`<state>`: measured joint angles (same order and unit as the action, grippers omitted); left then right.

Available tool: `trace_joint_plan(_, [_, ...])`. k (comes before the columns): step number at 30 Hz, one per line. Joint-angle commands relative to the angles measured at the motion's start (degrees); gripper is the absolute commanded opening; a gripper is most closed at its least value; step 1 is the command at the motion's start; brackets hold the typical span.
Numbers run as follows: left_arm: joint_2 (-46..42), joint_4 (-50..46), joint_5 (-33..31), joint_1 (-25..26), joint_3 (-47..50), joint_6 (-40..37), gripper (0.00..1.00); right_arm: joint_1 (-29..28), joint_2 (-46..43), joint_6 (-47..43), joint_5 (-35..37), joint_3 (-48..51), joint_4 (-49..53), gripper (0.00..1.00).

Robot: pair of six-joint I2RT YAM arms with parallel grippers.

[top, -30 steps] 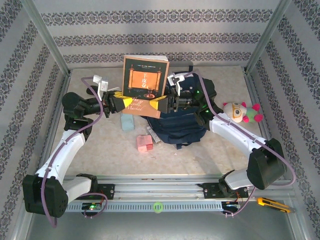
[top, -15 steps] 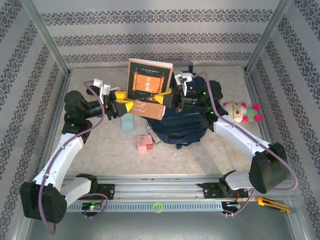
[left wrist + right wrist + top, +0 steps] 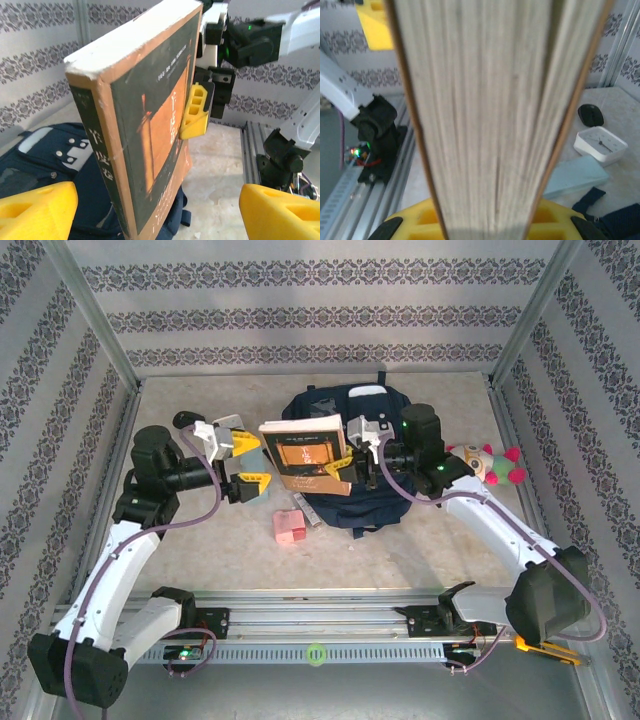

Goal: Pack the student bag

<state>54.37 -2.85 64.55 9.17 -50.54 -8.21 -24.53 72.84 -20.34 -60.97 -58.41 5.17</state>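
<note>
Compared with a second ago, the book [image 3: 308,452] has been lowered from its upright stand near the back wall and is now held tilted over the student bag [image 3: 375,502]. The left pincer [image 3: 248,463] has been opened and lowered slightly, its yellow jaws spread wide with nothing between them. The right pincer [image 3: 350,462] is clamped on the book's right edge. More of the bag's top has been uncovered. The bag lies on the surface [image 3: 200,530] at the middle rear, under and behind the book and between the two arms. One book, one bag, one pink block [image 3: 289,527], one plush toy [image 3: 487,462] and two pincers can be counted. In the left wrist view the book's dark spine and orange cover are seen, with one yellow finger [image 3: 195,112] of the right pincer pressed against the cover and the bag's navy fabric below. In the right wrist view the book's page edge is seen close up, and beside it a white clock [image 3: 600,144] and a pale blue block [image 3: 575,175] are shown on the surface.
</note>
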Motion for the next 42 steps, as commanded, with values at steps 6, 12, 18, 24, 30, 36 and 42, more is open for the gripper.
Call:
trace_joint_plan(6, [4.5,-3.6,1.8,4.1,-5.1,-5.4,0.68,-2.6,0.6,-18.1,2.6,-7.7,15.9,0.00])
trace_joint_plan(12, [4.5,10.4,3.5,4.9,-1.4,3.6,0.03,1.0,0.7,-15.3,-1.9,-7.0,12.7,0.10])
trace_joint_plan(18, [6.0,41.3,1.5,4.9,4.3,27.4,0.00,6.1,-3.2,3.1,-9.8,2.6,-7.6,0.48])
trace_joint_plan(24, [10.9,53.8,4.4,5.0,3.9,36.5,0.00,6.8,-3.9,11.7,-17.0,6.7,-15.7,0.51])
trace_joint_plan(30, [13.0,53.5,0.9,5.1,3.9,35.5,0.12,7.8,-4.7,15.0,-15.5,7.3,-16.1,0.00])
trace_joint_plan(36, [12.8,21.1,-11.3,7.2,-1.0,11.1,0.64,16.8,-8.8,29.5,-3.2,10.3,-16.5,0.00])
trace_joint_plan(42, [20.0,-0.3,-27.8,15.1,-8.0,-11.5,0.72,26.5,-13.7,41.0,10.4,12.7,-6.0,0.00])
